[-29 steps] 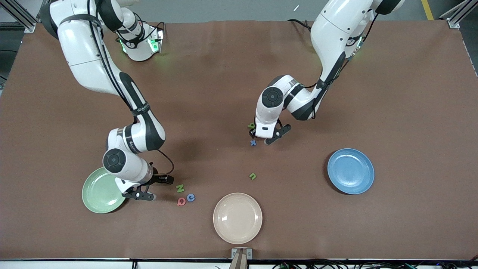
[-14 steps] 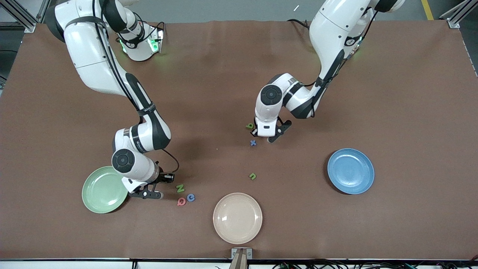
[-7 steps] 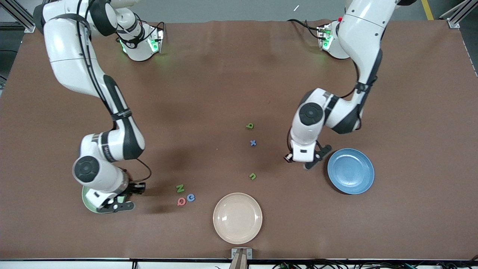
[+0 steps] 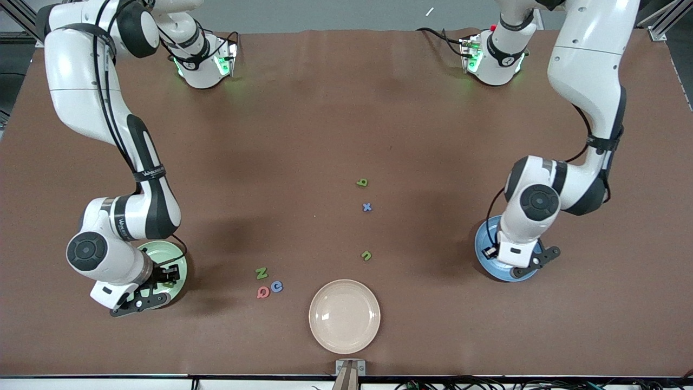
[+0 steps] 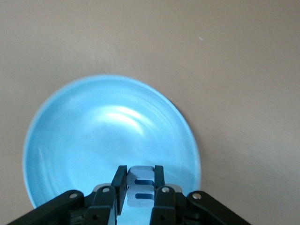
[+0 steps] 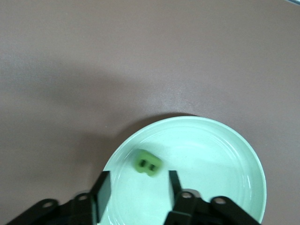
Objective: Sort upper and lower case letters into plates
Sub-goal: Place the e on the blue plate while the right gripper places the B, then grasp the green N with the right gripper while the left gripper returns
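Right wrist view: blocky green B [image 6: 148, 164] on glossy round green plate [image 6: 225, 154].

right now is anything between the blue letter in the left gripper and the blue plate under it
Nothing visible. The left gripper holds the blue letter directly over the blue plate, whose surface below it is bare.

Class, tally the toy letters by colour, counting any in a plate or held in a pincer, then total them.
Green: 4 (b, u, N, B in the pale green plate)
Blue: 3 (x, C, m in the left pincer)
Pink: 1 (Q)
Total: 8
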Controlling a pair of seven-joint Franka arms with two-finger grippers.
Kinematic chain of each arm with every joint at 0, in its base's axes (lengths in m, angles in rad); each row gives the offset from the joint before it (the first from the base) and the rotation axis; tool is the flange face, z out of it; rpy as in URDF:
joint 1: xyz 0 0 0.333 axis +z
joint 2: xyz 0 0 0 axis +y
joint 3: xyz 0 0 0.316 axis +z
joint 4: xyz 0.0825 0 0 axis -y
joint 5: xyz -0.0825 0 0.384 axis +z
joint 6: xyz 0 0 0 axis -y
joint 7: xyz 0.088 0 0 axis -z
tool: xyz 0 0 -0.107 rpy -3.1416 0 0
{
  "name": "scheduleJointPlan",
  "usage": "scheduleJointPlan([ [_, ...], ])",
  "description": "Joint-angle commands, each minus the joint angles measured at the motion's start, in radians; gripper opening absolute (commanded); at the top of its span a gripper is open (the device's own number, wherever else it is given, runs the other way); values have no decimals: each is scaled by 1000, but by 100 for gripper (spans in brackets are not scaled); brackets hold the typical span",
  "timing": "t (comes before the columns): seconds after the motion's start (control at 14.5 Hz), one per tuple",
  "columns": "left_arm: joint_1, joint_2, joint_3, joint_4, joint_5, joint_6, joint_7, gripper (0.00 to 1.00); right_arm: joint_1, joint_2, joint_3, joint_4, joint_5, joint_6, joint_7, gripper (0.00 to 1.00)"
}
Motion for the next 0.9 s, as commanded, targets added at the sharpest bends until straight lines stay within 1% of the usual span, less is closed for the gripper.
scheduleJointPlan([
  [0.0,41,49,-11,56,21,-25,104,27,6,-9,5,-14,-4,7,-2,92],
  [0.14,47,59,-11,51,22,-24,101,94,13,-9,12,-13,5,7,58,92],
  [0.21,47,52,-11,49,22,-24,98,100,19,-9,19,-13,10,5,142,92],
  [0.35,21,46,-21,52,9,-25,80,100,65,-9,25,-13,10,7,230,92],
  [0.48,-34,46,-33,56,5,-25,37,100,114,-6,25,-13,20,31,323,92],
  [0.62,-92,46,-72,57,11,-25,-31,99,156,5,25,-16,40,127,403,92],
  [0.76,-196,58,-78,69,10,-22,-113,97,185,26,25,-29,49,203,449,92],
  [0.83,-229,74,-78,89,8,-22,-165,98,196,42,27,-29,63,221,475,92],
])
